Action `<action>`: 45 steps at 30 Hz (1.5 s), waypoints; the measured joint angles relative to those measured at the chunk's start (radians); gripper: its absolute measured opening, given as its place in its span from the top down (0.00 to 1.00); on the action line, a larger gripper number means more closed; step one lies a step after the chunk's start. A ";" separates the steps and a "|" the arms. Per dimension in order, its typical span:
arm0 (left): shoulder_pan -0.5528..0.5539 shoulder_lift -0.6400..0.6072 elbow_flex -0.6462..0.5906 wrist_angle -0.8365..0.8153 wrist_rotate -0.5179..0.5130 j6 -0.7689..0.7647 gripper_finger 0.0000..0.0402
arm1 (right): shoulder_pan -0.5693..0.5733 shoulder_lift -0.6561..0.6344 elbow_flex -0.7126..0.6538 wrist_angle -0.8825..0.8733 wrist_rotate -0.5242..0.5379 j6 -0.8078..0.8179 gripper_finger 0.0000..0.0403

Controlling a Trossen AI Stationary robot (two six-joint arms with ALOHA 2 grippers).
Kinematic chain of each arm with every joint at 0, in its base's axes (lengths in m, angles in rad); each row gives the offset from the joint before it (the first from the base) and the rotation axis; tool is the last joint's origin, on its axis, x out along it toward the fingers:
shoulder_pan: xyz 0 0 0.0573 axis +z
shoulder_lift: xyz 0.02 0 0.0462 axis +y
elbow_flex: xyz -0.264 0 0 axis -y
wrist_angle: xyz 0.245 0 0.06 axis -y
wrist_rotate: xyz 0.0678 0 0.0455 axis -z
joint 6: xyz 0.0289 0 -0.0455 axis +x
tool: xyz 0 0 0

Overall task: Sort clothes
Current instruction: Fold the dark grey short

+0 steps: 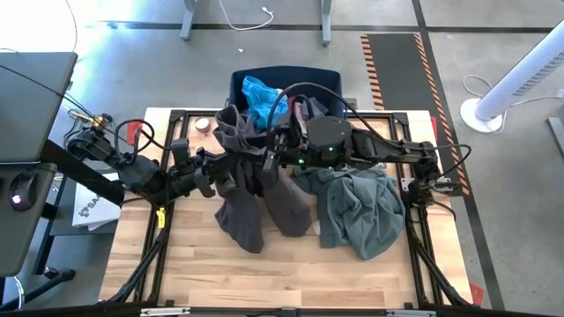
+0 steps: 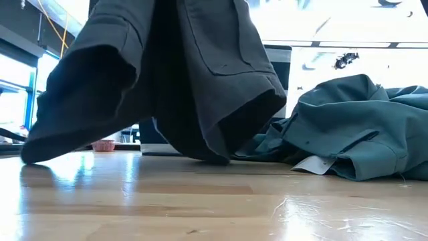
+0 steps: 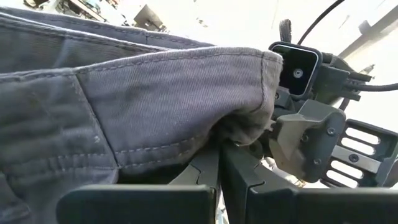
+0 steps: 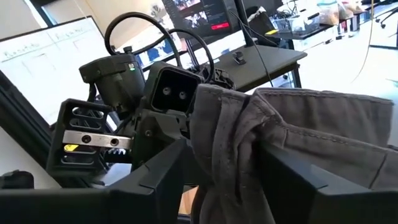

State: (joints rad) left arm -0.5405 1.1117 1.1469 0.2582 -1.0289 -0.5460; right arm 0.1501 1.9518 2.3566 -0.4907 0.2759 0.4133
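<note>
The dark grey-brown trousers (image 1: 251,189) hang between my two grippers over the middle of the table. Their leg ends (image 2: 40,150) lie on the wood. From the table's left my left gripper (image 1: 214,172) is shut on the trousers' top. Coming from the right, my right gripper (image 1: 271,157) is open, and a bunch of the waistband (image 4: 230,143) stands between its spread fingers. The grey-green shirt (image 1: 361,207) lies crumpled on the table at the right, beside the trousers. My left gripper pinches a bunched edge of the trousers' waistband (image 3: 239,134) between its two fingers (image 3: 205,171), which lie about level and come from the table's left. The trousers hang below the hold with the leg ends on the table. My right gripper: whether its open fingers (image 4: 298,180) touch the waistband bunch between them, I cannot tell.
A navy bin (image 1: 242,84) stands at the table's far edge with a bright blue piece (image 1: 260,95) and a maroon piece (image 1: 304,110) in it. A small round thing (image 1: 203,124) lies at the far left. Bare wood (image 1: 264,277) runs along the near edge.
</note>
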 joint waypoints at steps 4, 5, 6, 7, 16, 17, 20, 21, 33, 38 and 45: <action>0.000 -0.002 0.000 0.001 0.001 0.000 1.00 | 0.000 -0.001 0.000 0.009 -0.001 -0.003 0.52; 0.001 -0.002 0.000 0.001 0.001 0.000 1.00 | 0.000 -0.001 -0.001 0.013 -0.001 -0.003 0.52; 0.005 -0.002 0.000 0.001 0.004 0.000 1.00 | 0.000 -0.001 -0.001 0.019 -0.001 -0.004 0.52; 0.008 -0.002 0.000 0.001 0.008 0.000 1.00 | 0.000 -0.001 -0.001 0.024 -0.002 -0.007 0.52; 0.044 0.001 0.000 0.001 0.064 -0.026 1.00 | 0.000 0.000 -0.002 0.043 0.018 -0.028 0.52; 0.047 0.001 0.000 0.000 0.068 -0.026 1.00 | 0.000 0.002 -0.002 0.043 0.022 -0.027 0.52; 0.057 0.001 0.000 -0.002 0.077 -0.026 1.00 | 0.000 0.011 -0.001 0.045 0.029 -0.010 0.52; 0.058 0.001 0.000 -0.002 0.080 -0.026 1.00 | 0.000 0.013 -0.001 0.046 0.037 -0.006 0.52; 0.070 0.001 0.000 -0.005 0.132 -0.032 1.00 | -0.006 0.016 -0.002 0.038 0.113 -0.016 0.94; 0.068 -0.001 0.000 -0.005 0.264 0.048 0.95 | -0.003 0.008 -0.002 0.043 0.128 -0.047 0.97; -0.018 -0.046 0.000 -0.164 0.257 0.023 0.69 | -0.007 -0.048 -0.003 -0.010 0.177 -0.094 0.99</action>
State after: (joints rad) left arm -0.5580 1.0657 1.1473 0.0942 -0.7724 -0.5228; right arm 0.1434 1.9033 2.3531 -0.5004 0.4533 0.3194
